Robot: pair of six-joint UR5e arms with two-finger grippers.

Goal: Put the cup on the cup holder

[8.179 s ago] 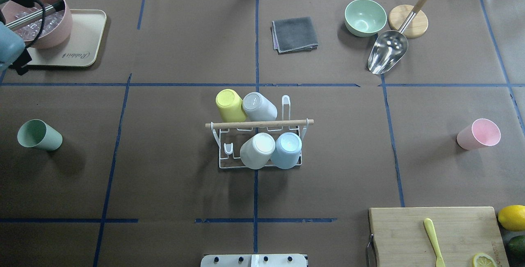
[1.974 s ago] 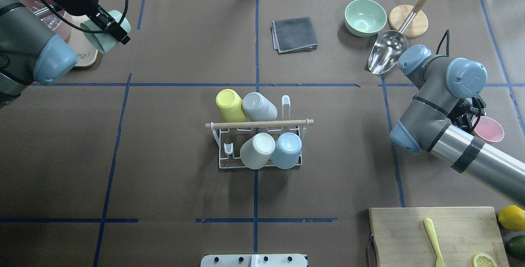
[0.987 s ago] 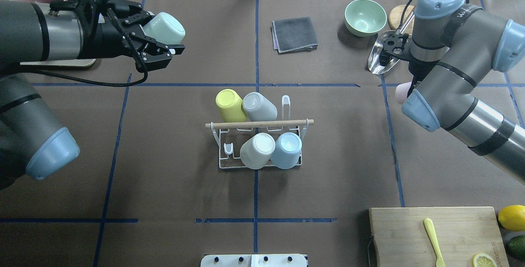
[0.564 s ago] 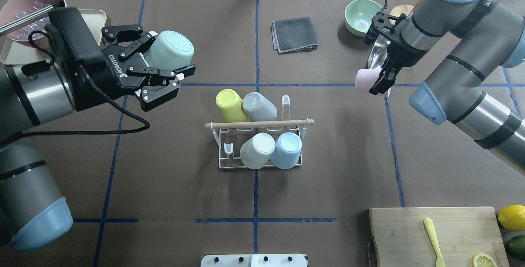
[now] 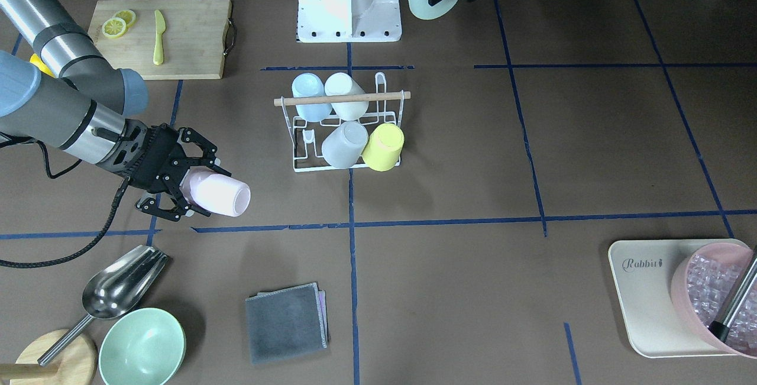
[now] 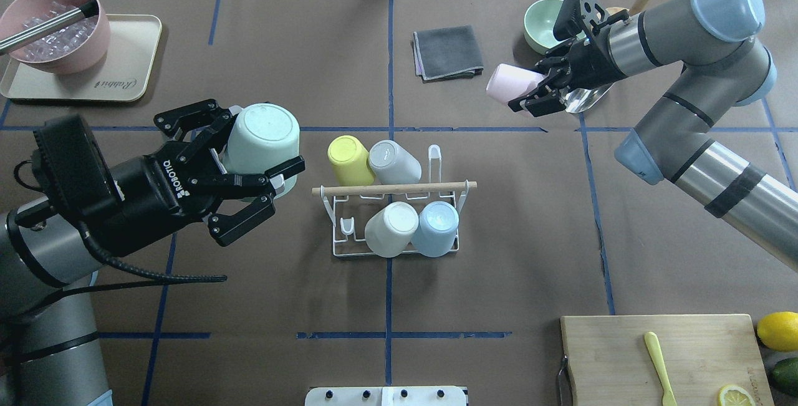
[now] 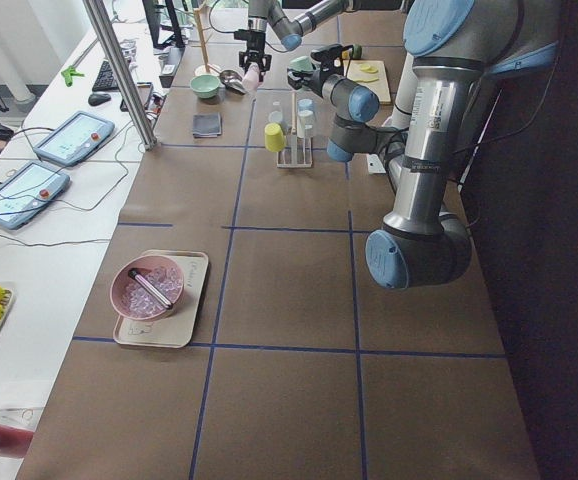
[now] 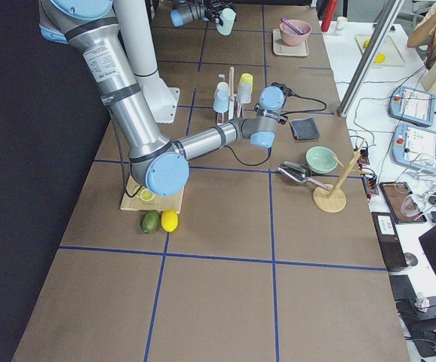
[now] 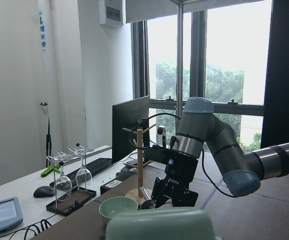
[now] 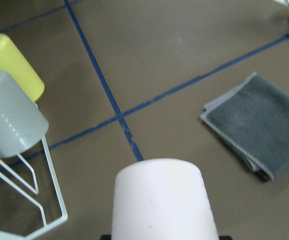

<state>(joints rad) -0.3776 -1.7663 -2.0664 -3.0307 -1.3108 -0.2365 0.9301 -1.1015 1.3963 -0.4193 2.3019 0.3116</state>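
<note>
The cup holder (image 6: pixel 394 188), a white wire rack with a wooden rod, stands mid-table and carries several upturned cups: yellow (image 6: pixel 349 159), grey (image 6: pixel 394 163), white (image 6: pixel 391 228) and blue (image 6: pixel 435 228). My left gripper (image 6: pixel 265 142) is shut on a green cup (image 6: pixel 262 131), bottom up, held in the air just left of the rack. My right gripper (image 6: pixel 539 91) is shut on a pink cup (image 6: pixel 508 83), held on its side above the table, behind and right of the rack. The pink cup (image 10: pixel 159 200) shows at the bottom middle of the right wrist view, with the rack's corner (image 10: pixel 49 210) at its left.
A grey cloth (image 6: pixel 447 52) lies behind the rack. A green bowl (image 6: pixel 541 19) and a metal scoop sit under my right arm. A pink bowl of ice (image 6: pixel 53 25) stands on a tray (image 6: pixel 134 63) at the back left. A cutting board (image 6: pixel 623 356) is at the front right.
Both cups left the table in my grippers. The left arm brought the green cup toward me and right, up to the rack. The right arm carried the pink cup left and further back.
</note>
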